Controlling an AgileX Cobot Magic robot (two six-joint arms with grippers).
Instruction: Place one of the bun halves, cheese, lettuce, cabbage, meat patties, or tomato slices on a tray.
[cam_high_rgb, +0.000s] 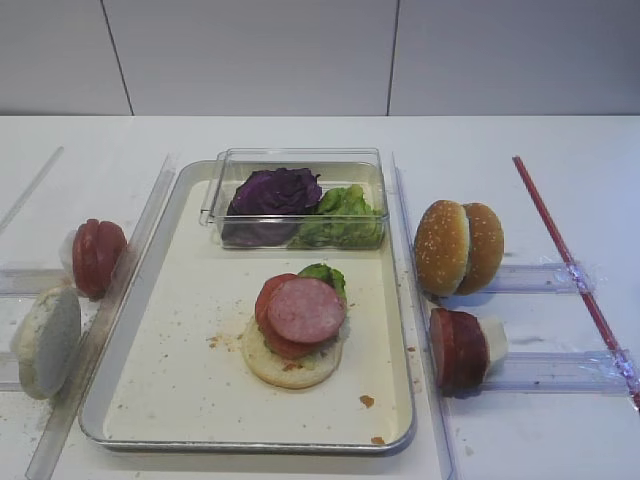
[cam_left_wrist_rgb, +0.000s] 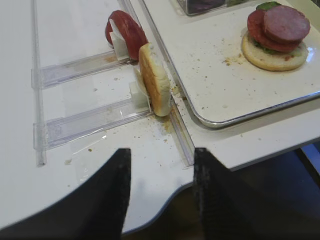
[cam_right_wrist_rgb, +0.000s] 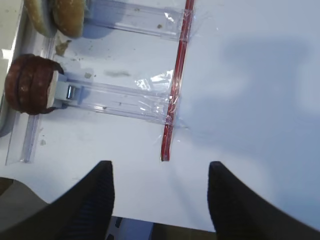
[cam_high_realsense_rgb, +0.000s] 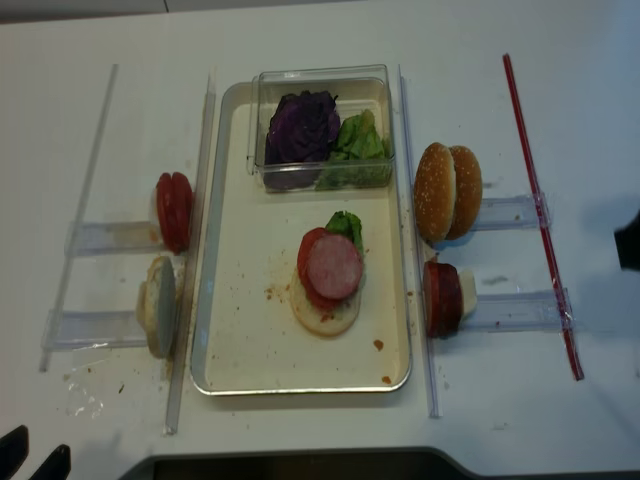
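silver metal, the tray (cam_high_rgb: 140, 400) sits mid-table and serves as the landmark for everything else. on its cream floor, near the centre, a stack is under way: a pale flat bun half (cam_high_rgb: 292, 358) at the bottom, lettuce (cam_high_rgb: 325, 274) peeking out at the far edge, a red tomato slice (cam_high_rgb: 268, 300), and a pink meat patty (cam_high_rgb: 306, 310) on top. at the far end of the tray a clear plastic box (cam_high_rgb: 214, 200) holds dark purple cabbage (cam_high_rgb: 275, 192) on its left and more green lettuce (cam_high_rgb: 345, 215) on its right.

both tools hang back from the tray with nothing between their fingers. the left tool (cam_left_wrist_rgb: 160, 200), seen from its wrist camera, stands spread over the near table edge left of the tray. the right tool (cam_right_wrist_rgb: 160, 200) is likewise spread wide and empty, over bare table right of the tray, near a red strip (cam_right_wrist_rgb: 175, 95).

this looks like the pause between placements, with the next ingredient still to be chosen. left of the tray, clear racks hold upright tomato slices (cam_left_wrist_rgb: 127, 35) and a pale bun half (cam_left_wrist_rgb: 155, 82); right of it stand sesame bun halves (cam_high_rgb: 458, 247) and more meat patties (cam_high_rgb: 455, 350). a likely next move is for one tool to descend on an upright piece, pinch it across its faces, and lay it flat on the stack.
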